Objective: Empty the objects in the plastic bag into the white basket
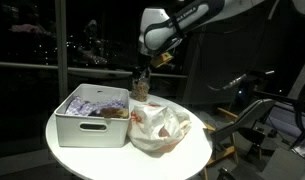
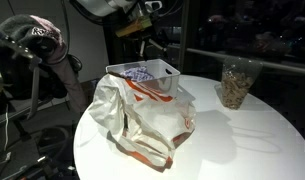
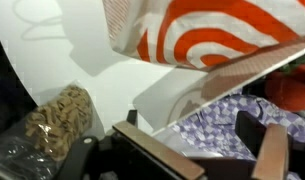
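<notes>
We see the fingers at the bottom edge of the wrist view, spread apart with nothing pinched between them. The gripper hangs free above the table. Between and behind the fingers, at lower right of that view, shows a pale lilac patterned piece lying in the white basket. Across the top of the same view stretches the plastic bag, its red-orange print curving in broad bands. At lower left stands a clear pouch filled with brownish bits.

In an exterior view the gripper sits in the upper middle of the frame, above the far side of the round white table. The white basket stands at centre left, holding the lilac piece and brownish pieces. The plastic bag lies crumpled just right of the basket, touching it.

In an exterior view the bag slumps in the foreground, the basket behind it, and the pouch well apart at right.
</notes>
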You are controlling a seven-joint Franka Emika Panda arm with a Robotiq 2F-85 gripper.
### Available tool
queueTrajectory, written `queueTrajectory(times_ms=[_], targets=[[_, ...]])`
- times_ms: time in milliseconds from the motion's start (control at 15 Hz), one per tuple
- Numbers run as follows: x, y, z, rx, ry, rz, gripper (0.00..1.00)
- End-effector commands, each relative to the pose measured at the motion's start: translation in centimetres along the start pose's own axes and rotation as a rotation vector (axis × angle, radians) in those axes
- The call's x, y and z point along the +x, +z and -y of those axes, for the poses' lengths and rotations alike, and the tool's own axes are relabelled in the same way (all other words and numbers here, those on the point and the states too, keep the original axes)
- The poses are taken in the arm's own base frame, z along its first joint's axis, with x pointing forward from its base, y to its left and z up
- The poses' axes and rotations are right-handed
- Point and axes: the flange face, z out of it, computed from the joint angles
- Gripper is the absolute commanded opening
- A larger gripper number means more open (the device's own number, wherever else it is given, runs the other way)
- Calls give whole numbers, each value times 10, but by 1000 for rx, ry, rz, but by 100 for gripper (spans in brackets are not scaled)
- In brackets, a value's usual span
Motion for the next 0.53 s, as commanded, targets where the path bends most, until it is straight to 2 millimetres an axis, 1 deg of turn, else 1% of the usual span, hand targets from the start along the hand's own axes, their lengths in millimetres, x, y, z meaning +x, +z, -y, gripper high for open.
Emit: queueTrajectory(times_ms=[0,133,200,333,467], targets=[[-66,-39,-38,33,50,99,100],[-102,-52,-55,55,70,142,100],[-115,-55,-61,61,82,160,100],[-141,-57,-71,84,96,204,100],[-162,-54,-76,112,104,239,100]])
